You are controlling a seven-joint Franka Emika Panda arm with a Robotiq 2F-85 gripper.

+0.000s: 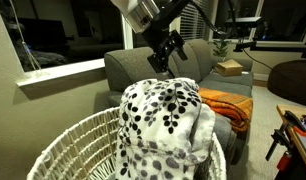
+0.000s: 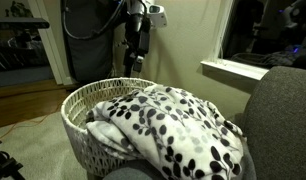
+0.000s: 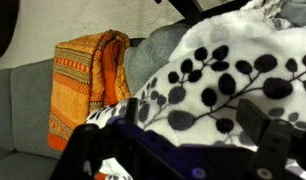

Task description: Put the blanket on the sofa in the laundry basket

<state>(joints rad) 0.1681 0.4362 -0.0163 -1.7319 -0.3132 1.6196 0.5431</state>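
Your tool (image 1: 169,57) hangs released above the blanket (image 1: 168,120), its jaws spread wide and empty. In both exterior views it stands clear of the fleece and touches nothing. The blanket lies heaped in the laundry basket (image 1: 73,145), piled high and spilling over the braided rim on the side nearest the sofa (image 1: 133,68). You cannot tell whether its trailing edge rests on the sofa. In the wrist view you look past the two dark fingers (image 3: 278,140) onto the spotted fleece, and beyond it an orange blanket (image 3: 88,80) lies draped on the grey sofa.
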